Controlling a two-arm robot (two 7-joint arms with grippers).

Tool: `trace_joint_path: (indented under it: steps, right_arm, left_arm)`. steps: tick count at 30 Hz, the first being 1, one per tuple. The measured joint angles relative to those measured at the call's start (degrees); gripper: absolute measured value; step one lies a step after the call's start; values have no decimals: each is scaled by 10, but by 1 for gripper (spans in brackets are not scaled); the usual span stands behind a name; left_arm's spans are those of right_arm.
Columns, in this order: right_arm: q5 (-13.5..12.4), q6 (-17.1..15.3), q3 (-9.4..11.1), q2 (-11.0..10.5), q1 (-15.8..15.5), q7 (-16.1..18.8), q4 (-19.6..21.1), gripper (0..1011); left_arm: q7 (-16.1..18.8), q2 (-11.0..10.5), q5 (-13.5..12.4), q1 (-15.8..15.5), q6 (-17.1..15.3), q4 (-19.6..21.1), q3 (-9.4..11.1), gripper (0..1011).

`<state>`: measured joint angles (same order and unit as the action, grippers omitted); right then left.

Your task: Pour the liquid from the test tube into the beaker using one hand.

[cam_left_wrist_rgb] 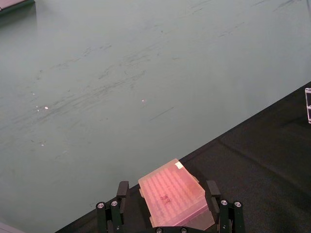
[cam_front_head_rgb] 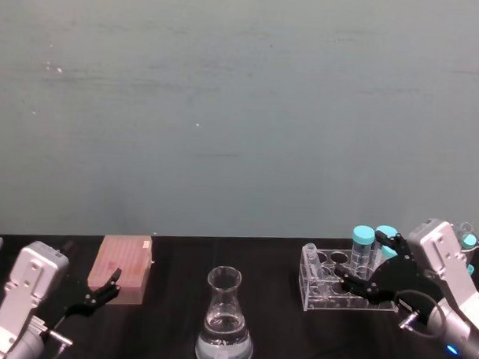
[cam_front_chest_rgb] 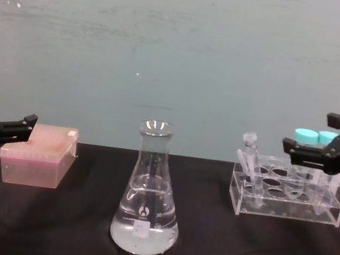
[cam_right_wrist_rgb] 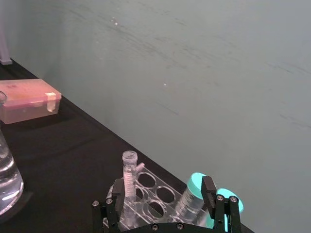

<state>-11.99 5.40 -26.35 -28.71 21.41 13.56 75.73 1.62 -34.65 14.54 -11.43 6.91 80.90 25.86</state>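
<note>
Item: test tube (cam_front_head_rgb: 311,257), one, slim clear plastic with a flared rim and no cap, leaning in the 9 o'clock end hole of the clear rack (cam_front_head_rgb: 330,297). The rack sits at 2 o'clock from the beaker (cam_front_head_rgb: 224,321). Handling, as I judge it: very light, stiff, smooth enough to slip, and quick to spill once tipped. Its liquid is too faint for me to gauge. Best hold: the bare upper length above the rack and just under the rim, with a gentle pinch. The beaker is fragile glass with a wide, steady base and a narrow neck for a target, and it has clear liquid in its bottom. My right gripper (cam_front_head_rgb: 361,253) hovers over the rack beside the teal-capped tubes (cam_front_head_rgb: 365,245), spread wide and holding nothing, one finger just beside the test tube. My left gripper (cam_front_head_rgb: 102,289) is parked at 9 o'clock by the pink box (cam_front_head_rgb: 125,268), also spread and holding nothing.
</note>
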Motion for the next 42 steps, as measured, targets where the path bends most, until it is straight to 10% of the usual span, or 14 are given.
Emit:
trace_joint_path:
  steps: [42]
  right_arm:
    - [28, -19, 4, 79, 115, 145, -165, 1004]
  left_arm:
    - [0, 0, 0, 0, 0, 0, 0, 1000]
